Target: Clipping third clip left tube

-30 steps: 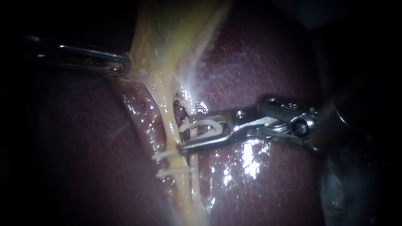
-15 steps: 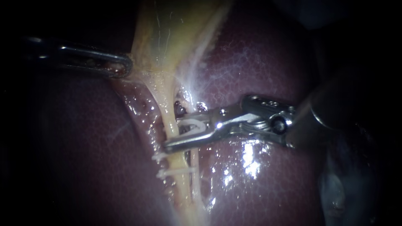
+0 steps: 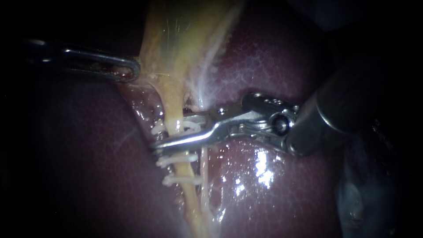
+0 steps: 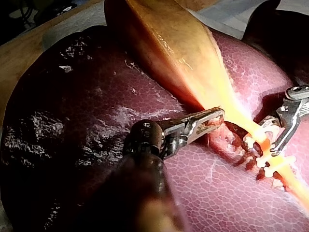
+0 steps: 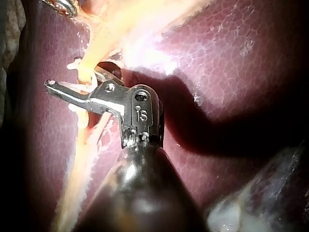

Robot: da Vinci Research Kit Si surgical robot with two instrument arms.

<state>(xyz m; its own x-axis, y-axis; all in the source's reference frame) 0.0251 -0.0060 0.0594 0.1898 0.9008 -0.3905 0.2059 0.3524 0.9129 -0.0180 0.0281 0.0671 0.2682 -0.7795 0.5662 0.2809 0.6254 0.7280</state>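
Since a second ago our right instrument (image 3: 161, 138) has slid forward along its own line. Its jaws then stopped short of the left tube (image 3: 175, 112); now they reach across it, with their tips out past its far side. The jaws carry a white clip (image 3: 190, 128) and press on it from both sides, and the left tube runs through the clip between them. A narrow gap shows between the jaws, so the clip is not squeezed flat.

Just beside the nearer jaw, on the side away from the gallbladder (image 3: 176, 35), two clips (image 3: 176, 159) already sit across the same tube. They lie one after the other and slightly apart, and the first almost touches that jaw. The right tube (image 3: 203, 169), paler and thinner, is crossed by the jaws nearer the instrument's wrist; we cannot tell whether the clip's closed end touches it (a small stamped mark (image 5: 141, 114) shows on that wrist in the right wrist view).

Our left instrument (image 3: 134, 70) has kept its place against the tissue. Its jaws are closed on the edge of the gallbladder, where it narrows toward the left tube, and the tissue is stretched away from them. These jaws stand well apart from the right instrument's. The liver (image 3: 273, 66) lies under both instruments, dark red and wet, with bright glints just beside the right instrument's wrist.
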